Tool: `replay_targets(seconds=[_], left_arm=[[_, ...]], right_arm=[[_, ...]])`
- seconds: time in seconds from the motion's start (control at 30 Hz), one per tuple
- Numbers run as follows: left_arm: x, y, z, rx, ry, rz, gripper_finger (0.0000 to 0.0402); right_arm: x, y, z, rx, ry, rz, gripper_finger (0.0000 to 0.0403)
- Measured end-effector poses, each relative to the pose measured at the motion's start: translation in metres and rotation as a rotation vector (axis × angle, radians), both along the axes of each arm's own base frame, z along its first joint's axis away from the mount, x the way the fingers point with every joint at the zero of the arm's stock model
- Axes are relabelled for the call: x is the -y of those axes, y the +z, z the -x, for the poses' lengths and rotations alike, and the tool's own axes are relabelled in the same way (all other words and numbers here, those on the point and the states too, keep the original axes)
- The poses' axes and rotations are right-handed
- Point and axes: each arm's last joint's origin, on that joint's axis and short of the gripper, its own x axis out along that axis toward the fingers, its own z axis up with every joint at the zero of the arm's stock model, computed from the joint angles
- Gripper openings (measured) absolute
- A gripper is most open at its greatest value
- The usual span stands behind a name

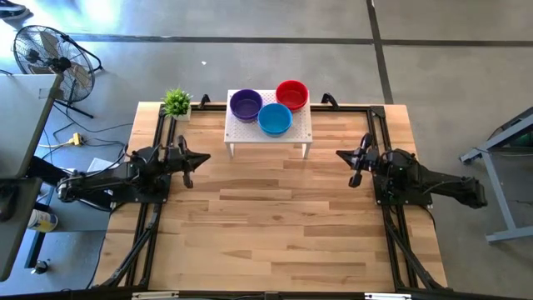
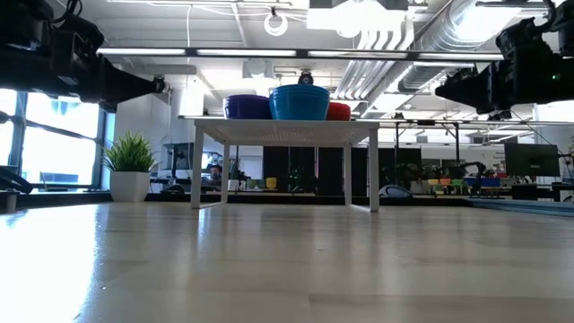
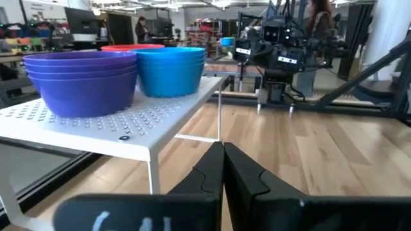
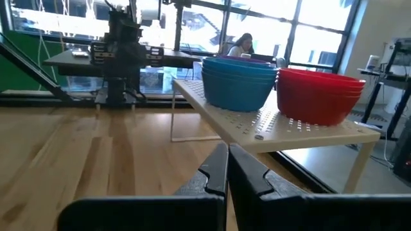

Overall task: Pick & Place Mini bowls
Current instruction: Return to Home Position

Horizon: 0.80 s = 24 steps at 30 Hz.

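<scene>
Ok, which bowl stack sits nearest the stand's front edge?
The blue stack, between the purple stack and the red stack, which both sit farther back on the white stand.

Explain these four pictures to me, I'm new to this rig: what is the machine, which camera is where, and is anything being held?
It is a two-armed robot at a wooden table. One picture looks straight down, one looks level across the tabletop, and one camera sits on each wrist. The left gripper and right gripper hover at the table's sides, fingers shut, holding nothing. At the far edge, a white stand carries stacks of purple bowls, blue bowls and red bowls. A small plant stands beside it.
</scene>
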Motion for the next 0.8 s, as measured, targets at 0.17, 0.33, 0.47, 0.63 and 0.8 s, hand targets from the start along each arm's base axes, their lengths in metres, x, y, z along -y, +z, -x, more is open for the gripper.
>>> replay_targets(seconds=[0.17, 0.33, 0.47, 0.63, 0.8], left_arm=[[0.0, 0.0, 0.0, 0.009, 0.008, 0.027, 0.0], [-0.001, -0.002, -0.001, -0.003, 0.008, 0.063, 0.0], [-0.001, -0.005, -0.004, -0.042, -0.001, 0.078, 0.0], [-0.001, -0.011, -0.008, -0.109, -0.019, 0.086, 0.0], [-0.001, -0.014, -0.01, -0.149, -0.021, 0.092, 0.0]], right_arm=[[0.003, -0.001, -0.001, 0.0, -0.081, -0.042, 0.0], [0.006, -0.003, -0.002, -0.016, -0.195, -0.072, 0.0], [0.006, -0.006, -0.004, -0.037, -0.179, -0.101, 0.0], [0.005, -0.008, -0.006, -0.042, -0.125, -0.142, 0.0001], [0.005, -0.008, -0.006, -0.043, -0.113, -0.14, 0.0001]])
